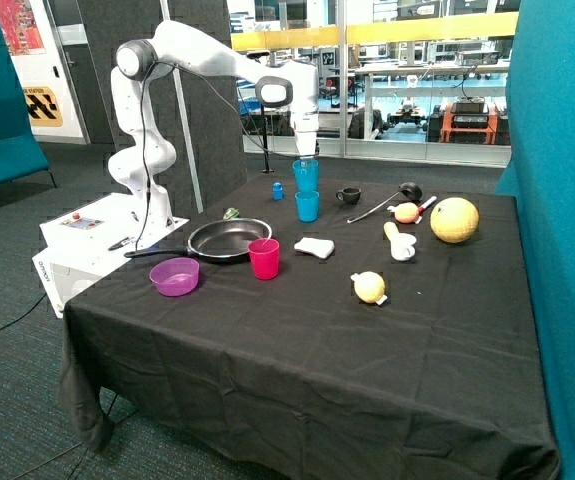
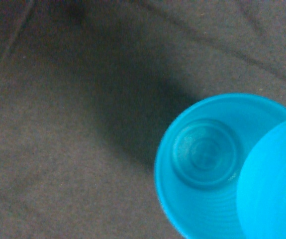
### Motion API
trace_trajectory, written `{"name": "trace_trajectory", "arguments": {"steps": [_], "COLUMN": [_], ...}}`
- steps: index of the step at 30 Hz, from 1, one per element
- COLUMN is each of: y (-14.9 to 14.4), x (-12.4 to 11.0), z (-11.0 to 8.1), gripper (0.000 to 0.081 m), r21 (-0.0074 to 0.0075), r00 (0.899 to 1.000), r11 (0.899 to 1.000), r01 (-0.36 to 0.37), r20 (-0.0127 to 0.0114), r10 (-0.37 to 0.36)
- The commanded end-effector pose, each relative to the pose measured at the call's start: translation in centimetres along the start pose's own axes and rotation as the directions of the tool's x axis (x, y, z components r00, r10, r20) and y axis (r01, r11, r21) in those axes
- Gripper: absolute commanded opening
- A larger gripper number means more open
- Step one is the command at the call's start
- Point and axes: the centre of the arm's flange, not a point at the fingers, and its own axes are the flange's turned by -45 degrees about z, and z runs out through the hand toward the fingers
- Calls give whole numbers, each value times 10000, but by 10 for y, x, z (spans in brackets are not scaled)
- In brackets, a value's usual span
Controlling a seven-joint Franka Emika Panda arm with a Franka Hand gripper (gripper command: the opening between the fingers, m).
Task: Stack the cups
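In the outside view, the white Franka arm reaches over the far side of the counter (image 1: 297, 370), which is draped in black cloth. Its end effector (image 1: 306, 158) points straight down and grips the rim of a light blue cup (image 1: 306, 176), holding it upright in the air. Directly beneath, clear of the held cup's base, a second light blue cup (image 1: 308, 206) stands upright on the cloth. The pink-red cup (image 1: 264, 258) stands apart from both, nearer the front, just beside a black frying pan (image 1: 229, 239) and near a shallow purple bowl (image 1: 175, 276). A small black mug (image 1: 348, 196) sits close to the standing blue cup, on the side away from the pan. A crumpled white item (image 1: 314, 247) lies near the pink-red cup. A yellow melon-like ball (image 1: 454, 219) rests toward the counter's far corner. No cup is nested in another yet.

In the wrist view, the camera looks down into the open mouth of the second light blue cup (image 2: 210, 159), showing its ringed bottom and its shadow on the dark cloth. The held light blue cup (image 2: 274, 184) fills the picture's corner and overlaps that rim from above. The fingers themselves are out of sight here.
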Motion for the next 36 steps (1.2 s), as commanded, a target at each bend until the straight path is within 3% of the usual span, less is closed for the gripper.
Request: {"name": "trace_trajectory", "arguments": {"steps": [1, 15, 36], "y": [-24, -29, -19], "x": [-7, -8, -2], "z": [11, 20, 18], "gripper": [0, 0, 0], "r21": [-45, -47, -47], "r00": [9997, 9991, 9990], "r11": [9998, 9991, 9990], "r01": [218, 416, 448], "r20": [-75, -74, -73], "r10": [-219, -417, -448]}}
